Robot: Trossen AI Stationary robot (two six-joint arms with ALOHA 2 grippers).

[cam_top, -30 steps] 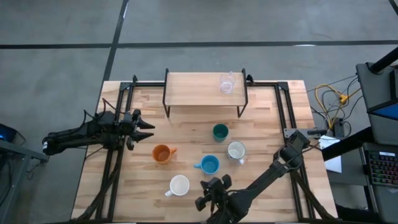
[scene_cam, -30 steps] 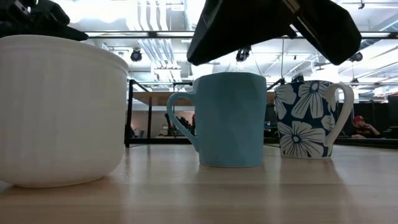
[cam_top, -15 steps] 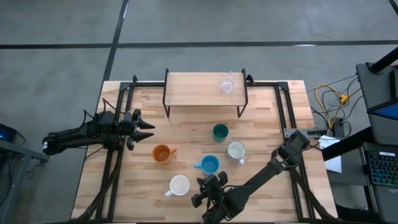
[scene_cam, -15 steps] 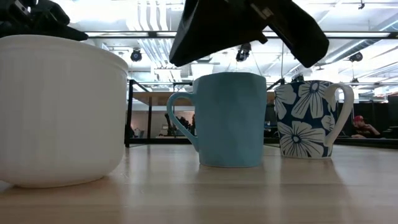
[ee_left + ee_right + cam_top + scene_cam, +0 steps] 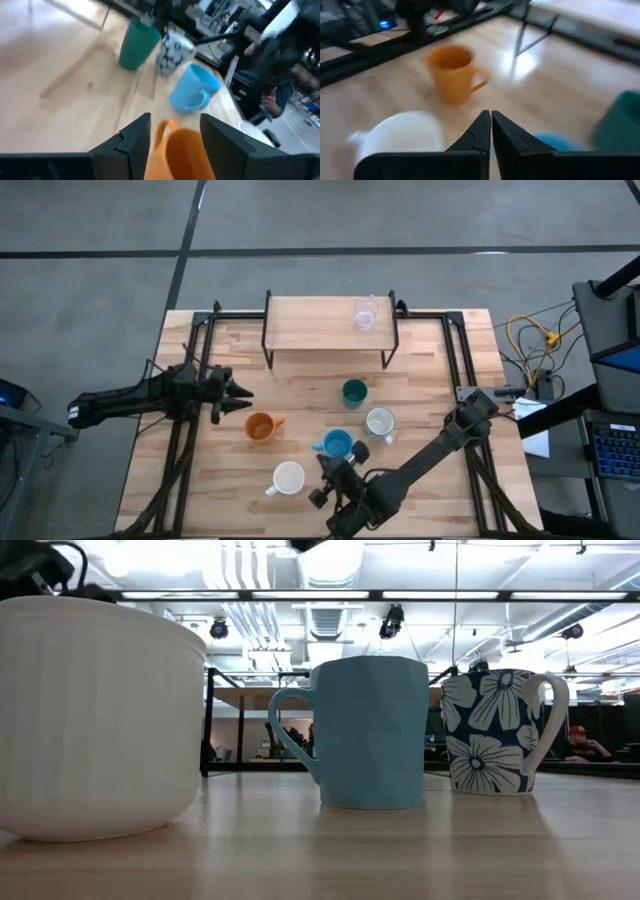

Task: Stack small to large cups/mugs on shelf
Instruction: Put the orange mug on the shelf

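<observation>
A clear glass (image 5: 365, 313) stands on the shelf (image 5: 320, 328) at the far side. On the table stand an orange mug (image 5: 261, 427), a dark green cup (image 5: 354, 391), a blue-and-white flowered mug (image 5: 380, 422), a light blue mug (image 5: 337, 444) and a white mug (image 5: 288, 478). My left gripper (image 5: 243, 398) is open just left of the orange mug (image 5: 182, 150), which shows beyond the gap between its fingers. My right gripper (image 5: 323, 465) is shut on nothing, raised above the table between the white mug (image 5: 400, 137) and the light blue mug (image 5: 555, 142).
Black rails (image 5: 455, 360) run along the table's left, right and far sides. In the low view the white mug (image 5: 95, 710), the light blue mug (image 5: 370, 730) and the flowered mug (image 5: 500, 730) stand in a row before the shelf (image 5: 250, 698).
My right gripper has risen out of the low view, rolled about its own line and shifted a little toward the table's far side, staying shut. My left gripper has sunk a little toward the orange mug and rolled, staying open. No cup has moved.
</observation>
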